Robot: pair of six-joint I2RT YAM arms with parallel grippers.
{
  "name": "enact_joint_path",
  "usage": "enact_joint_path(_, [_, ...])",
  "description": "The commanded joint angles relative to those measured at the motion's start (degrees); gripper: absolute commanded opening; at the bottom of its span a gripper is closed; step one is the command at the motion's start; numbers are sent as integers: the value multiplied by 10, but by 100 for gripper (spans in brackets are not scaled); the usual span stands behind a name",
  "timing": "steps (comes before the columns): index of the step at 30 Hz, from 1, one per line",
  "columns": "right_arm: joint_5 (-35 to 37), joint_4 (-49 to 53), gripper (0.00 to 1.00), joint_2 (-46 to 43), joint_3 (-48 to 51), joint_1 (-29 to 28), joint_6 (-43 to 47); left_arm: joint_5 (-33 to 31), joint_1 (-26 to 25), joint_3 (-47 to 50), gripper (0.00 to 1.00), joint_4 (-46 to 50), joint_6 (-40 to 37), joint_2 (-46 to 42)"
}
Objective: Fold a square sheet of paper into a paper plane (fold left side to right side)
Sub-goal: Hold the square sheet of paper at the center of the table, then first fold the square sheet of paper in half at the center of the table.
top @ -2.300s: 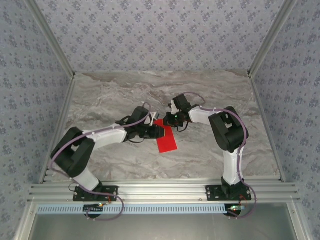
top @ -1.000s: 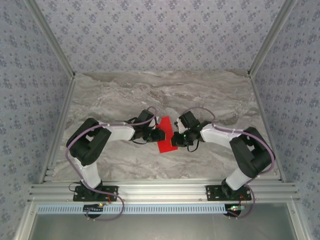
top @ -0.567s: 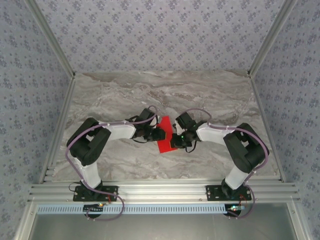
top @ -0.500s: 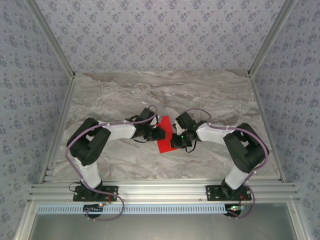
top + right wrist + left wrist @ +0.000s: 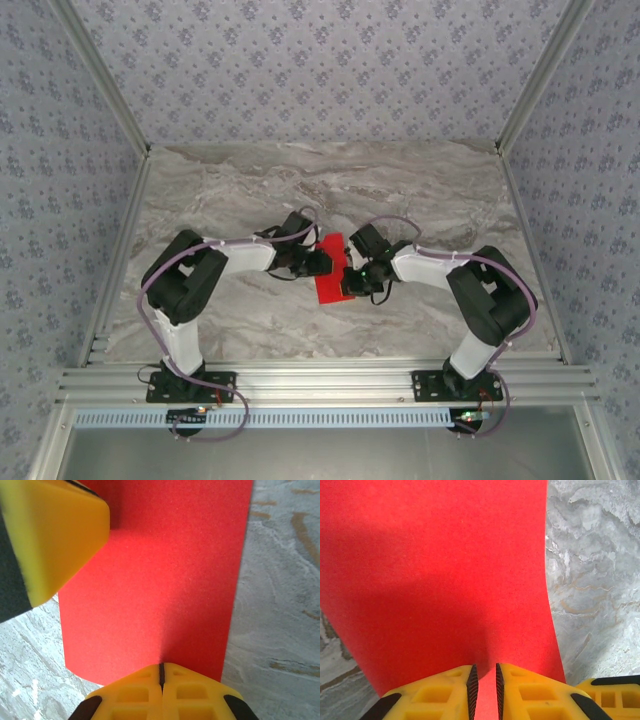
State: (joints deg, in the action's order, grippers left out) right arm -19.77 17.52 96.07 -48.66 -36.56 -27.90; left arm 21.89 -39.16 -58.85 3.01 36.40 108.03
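Note:
The square sheet of paper (image 5: 330,287) lies on the marble table (image 5: 240,190) as a narrow red rectangle, pinned between both grippers. My left gripper (image 5: 322,264) rests on its left side. In the left wrist view the red paper (image 5: 445,570) curves away ahead of the left gripper (image 5: 485,672), whose jaws stand a narrow slit apart with red showing through the gap. My right gripper (image 5: 350,282) sits on the paper's right edge. In the right wrist view that gripper (image 5: 161,666) is shut, tips on the paper (image 5: 160,580). A yellow finger (image 5: 60,535) of the left gripper shows top left.
Bare marble lies on every side of the paper. Patterned walls and slanted metal posts (image 5: 110,110) close the table at the back and sides. An aluminium rail (image 5: 320,385) carrying both arm bases runs along the near edge.
The right gripper has come down from the paper's far end to its right edge and has shut. The left gripper has moved down. The paper is bent.

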Motion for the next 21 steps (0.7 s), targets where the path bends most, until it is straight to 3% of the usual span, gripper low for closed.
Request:
enact_joint_path(1, [71, 84, 4, 28, 20, 1, 17, -46, 27, -15, 21, 7, -20, 23])
enact_joint_path(21, [34, 44, 3, 8, 63, -2, -5, -40, 129, -162, 21, 66, -68, 113])
